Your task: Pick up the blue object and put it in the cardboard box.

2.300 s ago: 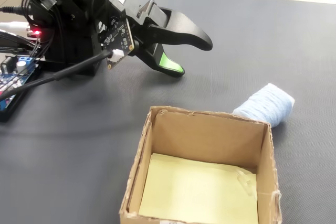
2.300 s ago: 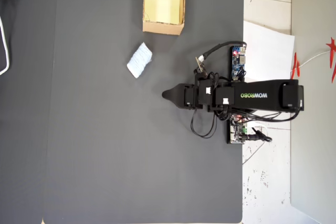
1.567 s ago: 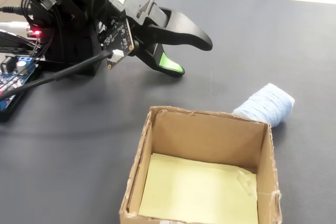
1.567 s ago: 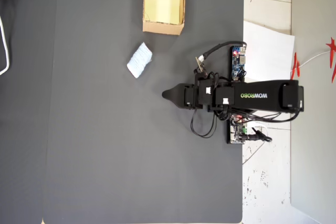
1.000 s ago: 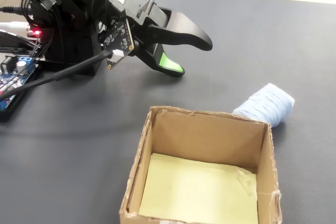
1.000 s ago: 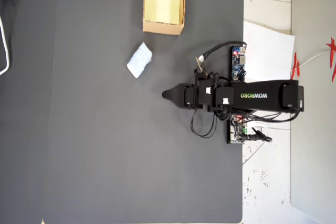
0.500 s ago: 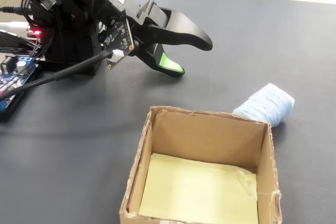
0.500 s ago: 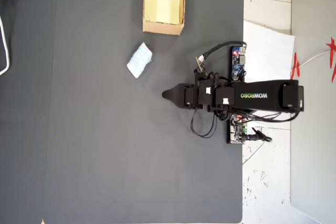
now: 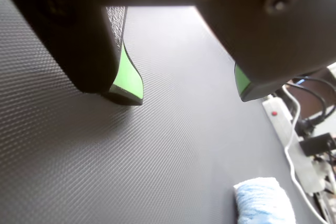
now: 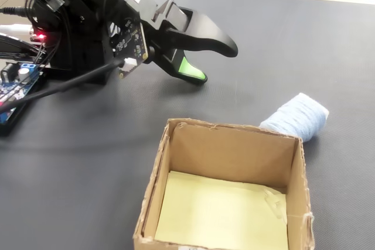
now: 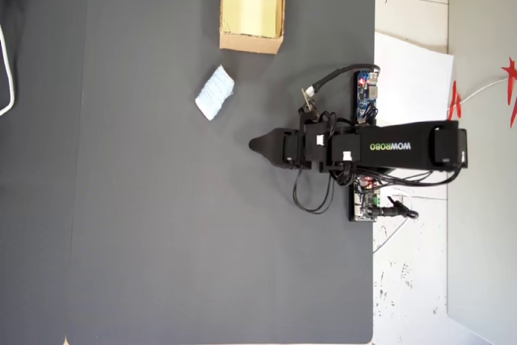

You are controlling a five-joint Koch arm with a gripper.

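Note:
The blue object (image 11: 214, 93) is a pale blue roll of yarn lying on the dark mat, also seen in the fixed view (image 10: 296, 118) and at the bottom right of the wrist view (image 9: 262, 200). The cardboard box (image 11: 250, 41) stands open at the mat's top edge, and its brown wall (image 10: 234, 153) and yellow bottom show nothing inside. My gripper (image 10: 215, 62) hovers low over the mat, open, with nothing between its green pads (image 9: 128, 80). In the overhead view the gripper (image 11: 254, 145) points left, and the roll lies apart from it, up and to the left.
The arm's base and blue circuit boards (image 11: 367, 94) sit at the mat's right edge, with loose cables (image 10: 64, 83) trailing beside them. A white power strip (image 9: 281, 119) with cords lies off the mat. White paper (image 11: 412, 62) covers the floor to the right.

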